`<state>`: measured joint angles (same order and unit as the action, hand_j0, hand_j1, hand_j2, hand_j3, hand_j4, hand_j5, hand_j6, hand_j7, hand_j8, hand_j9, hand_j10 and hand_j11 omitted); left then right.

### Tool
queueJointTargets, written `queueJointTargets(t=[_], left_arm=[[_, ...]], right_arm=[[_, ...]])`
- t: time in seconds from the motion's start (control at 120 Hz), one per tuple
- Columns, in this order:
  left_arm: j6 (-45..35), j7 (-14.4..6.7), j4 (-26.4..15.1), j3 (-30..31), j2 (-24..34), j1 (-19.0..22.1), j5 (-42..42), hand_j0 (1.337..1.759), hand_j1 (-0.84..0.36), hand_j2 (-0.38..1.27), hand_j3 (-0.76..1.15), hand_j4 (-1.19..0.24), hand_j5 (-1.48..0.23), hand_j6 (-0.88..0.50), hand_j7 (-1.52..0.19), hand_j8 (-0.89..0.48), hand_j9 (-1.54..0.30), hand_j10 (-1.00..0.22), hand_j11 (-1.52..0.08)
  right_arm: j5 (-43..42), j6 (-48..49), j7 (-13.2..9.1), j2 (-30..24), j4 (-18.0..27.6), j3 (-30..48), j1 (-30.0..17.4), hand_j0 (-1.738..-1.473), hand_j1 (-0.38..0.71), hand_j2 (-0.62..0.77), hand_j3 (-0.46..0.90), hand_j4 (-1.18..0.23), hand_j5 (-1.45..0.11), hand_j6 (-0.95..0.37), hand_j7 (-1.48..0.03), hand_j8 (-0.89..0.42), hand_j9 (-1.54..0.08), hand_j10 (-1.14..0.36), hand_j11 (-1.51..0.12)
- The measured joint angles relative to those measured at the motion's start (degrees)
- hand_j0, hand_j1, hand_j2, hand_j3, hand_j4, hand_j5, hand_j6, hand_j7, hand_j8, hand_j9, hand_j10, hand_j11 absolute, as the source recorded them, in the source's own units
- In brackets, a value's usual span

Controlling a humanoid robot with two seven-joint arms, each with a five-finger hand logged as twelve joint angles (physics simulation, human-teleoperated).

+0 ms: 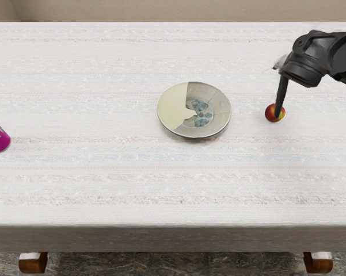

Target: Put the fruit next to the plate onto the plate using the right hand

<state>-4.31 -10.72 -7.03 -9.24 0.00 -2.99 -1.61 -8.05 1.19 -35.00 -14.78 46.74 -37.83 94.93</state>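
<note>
Head view: my right hand point(283, 86) is at the fruit point(274, 112).
The fruit lies on the table point(103, 190), right of the plate point(174, 103) and apart from it. My hand touches its top; I cannot tell whether I grip it.

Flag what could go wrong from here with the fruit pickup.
1. The small round red-and-yellow fruit lies loose on the white-clothed table, and the dark right hand meets it from above. A glancing push could send it rolling, perhaps away from the round grey-and-cream plate.
2. This view does not show a secure hold, so lifting now might drop the fruit short of the plate.
</note>
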Motion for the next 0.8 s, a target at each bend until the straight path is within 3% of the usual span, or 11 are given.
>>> queueJointTargets(t=[0.267, 0.533, 0.633, 0.8], left_arm=[[0.0, 0.0, -0.07, -0.08, 0.0, 0.0, 0.02, 1.658, 0.35, 0.0, 0.0, 0.0, 0.0, 0.0, 0.0, 0.0, 0.0, 0.0, 0.0], [0.0, 0.0, -0.16, -0.1, 0.0, -0.33, 0.03, 1.658, 0.35, 0.0, 0.0, 0.0, 0.0, 0.0, 0.0, 0.0, 0.0, 0.0, 0.0], [0.0, 0.0, -0.19, -0.12, 0.0, -0.38, 0.02, 1.658, 0.35, 0.0, 0.0, 0.0, 0.0, 0.0, 0.0, 0.0, 0.0, 0.0, 0.0], [0.0, 0.0, -0.18, -0.11, 0.0, -0.2, 0.03, 1.658, 0.35, 0.0, 0.0, 0.0, 0.0, 0.0, 0.0, 0.0, 0.0, 0.0, 0.0]], right_arm=[[-10.86, -7.9, 0.0, 0.53, 1.28, 0.73, -8.42, -1.658, -0.35, 0.0, 0.0, 0.0, 0.0, 0.0, 0.0, 0.0, 0.0, 0.0, 0.0], [-13.51, -13.65, 0.0, 0.39, -0.65, 2.45, -13.54, -1.658, -0.34, 0.0, 0.0, -0.01, -0.01, -0.01, -0.01, -0.01, -0.01, -0.01, -0.01], [-15.62, -16.18, 0.0, 0.59, -2.13, 5.64, -16.21, -1.658, -0.26, -0.01, 0.0, -0.08, -0.1, -0.08, -0.1, -0.08, -0.1, -0.08, -0.1], [-16.96, -17.51, 0.0, 1.57, -2.54, 7.64, -17.0, -1.658, -0.31, -0.01, 0.0, -0.04, -0.05, -0.04, -0.05, -0.04, -0.05, -0.04, -0.05]])
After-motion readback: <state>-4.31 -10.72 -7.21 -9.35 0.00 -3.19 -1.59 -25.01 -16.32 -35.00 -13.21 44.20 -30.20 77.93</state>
